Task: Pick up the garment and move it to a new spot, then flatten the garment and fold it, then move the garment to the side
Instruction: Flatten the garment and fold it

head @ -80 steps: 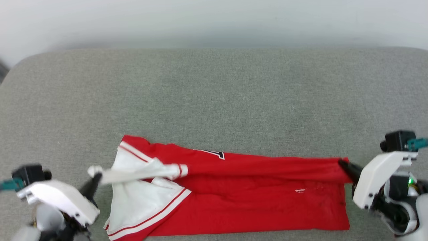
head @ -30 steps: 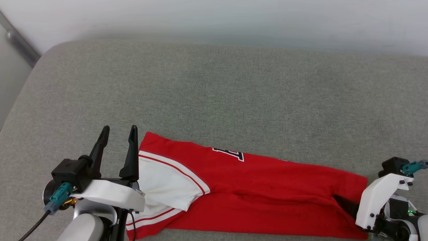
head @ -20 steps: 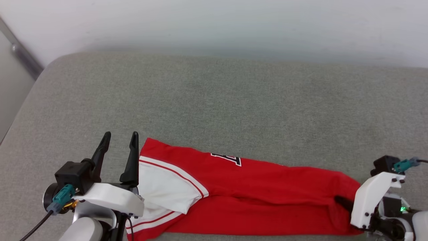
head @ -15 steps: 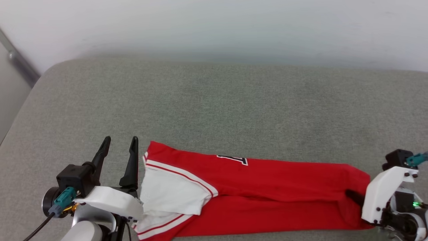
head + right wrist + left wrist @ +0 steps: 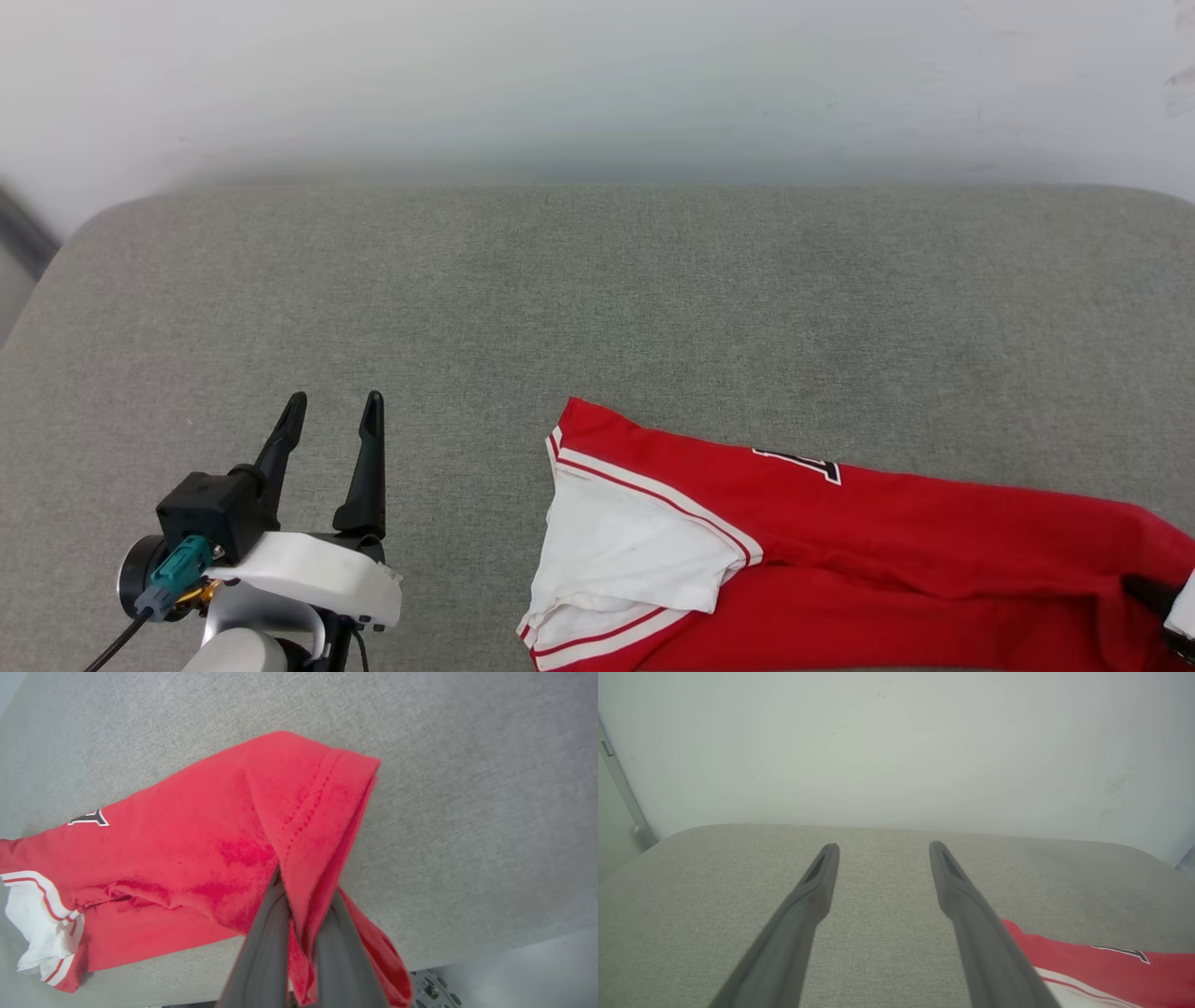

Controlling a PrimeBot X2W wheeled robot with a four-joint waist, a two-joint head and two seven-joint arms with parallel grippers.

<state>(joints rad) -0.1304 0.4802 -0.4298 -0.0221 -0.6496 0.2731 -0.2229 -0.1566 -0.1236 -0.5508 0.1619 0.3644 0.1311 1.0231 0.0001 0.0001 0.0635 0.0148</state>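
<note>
The right gripper is pinching the garment by its red hem, fingers pressed together with cloth bunching between and over them. From that grip the garment is stretching leftward along the near edge of the grey cushion. It is folded lengthwise with its long axis running side to side, and its white sleeve is ending it toward the left gripper. That gripper is hovering spread and empty, with the sleeve lying apart to its right. The right arm is the nearer one, so any sideways move is, I judge, falling to it. Black, white-edged lettering is peeking out at the fold, too little to read.
</note>
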